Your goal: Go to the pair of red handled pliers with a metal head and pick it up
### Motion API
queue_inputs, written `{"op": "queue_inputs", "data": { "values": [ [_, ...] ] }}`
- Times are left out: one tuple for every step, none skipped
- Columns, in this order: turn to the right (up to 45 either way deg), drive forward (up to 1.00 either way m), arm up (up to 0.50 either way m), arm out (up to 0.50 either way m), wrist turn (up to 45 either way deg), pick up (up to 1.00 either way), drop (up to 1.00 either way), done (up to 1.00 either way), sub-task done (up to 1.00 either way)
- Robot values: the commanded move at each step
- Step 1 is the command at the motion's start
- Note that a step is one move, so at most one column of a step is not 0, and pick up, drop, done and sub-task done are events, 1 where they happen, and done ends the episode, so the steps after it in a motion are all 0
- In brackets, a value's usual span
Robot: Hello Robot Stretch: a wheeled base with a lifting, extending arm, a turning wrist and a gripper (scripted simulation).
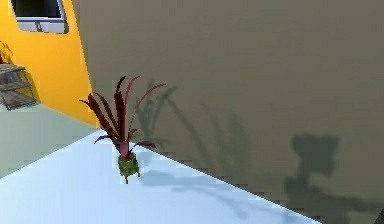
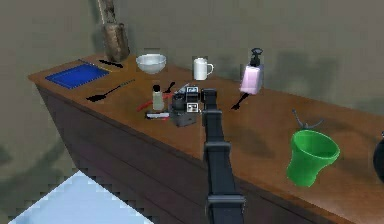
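Arm side view: boxy dark end effector (image 2: 168, 108) against glossy wooden counter (image 2: 262, 128).

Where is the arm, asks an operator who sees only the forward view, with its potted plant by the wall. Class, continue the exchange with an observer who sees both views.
Observer: In the arm side view, the arm reaches out over a wooden counter.
Operator: What is near the gripper?
Observer: A small red thing lies on the counter by the gripper; I cannot tell whether it holds anything.
Operator: What else is on the counter?
Observer: A white bowl, a white mug and a green cup stand there.
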Motion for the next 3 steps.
{"op": "queue_inputs", "data": {
  "values": [
    [0.0,0.00,0.00,0.00,0.0,1.00,0.00,0.00,0.00],
    [0.0,0.00,0.10,0.00,0.0,0.00,0.00,0.00,0.00],
    [0.0,0.00,0.00,0.00,0.0,0.00,0.00,1.00,0.00]
  ]
}}
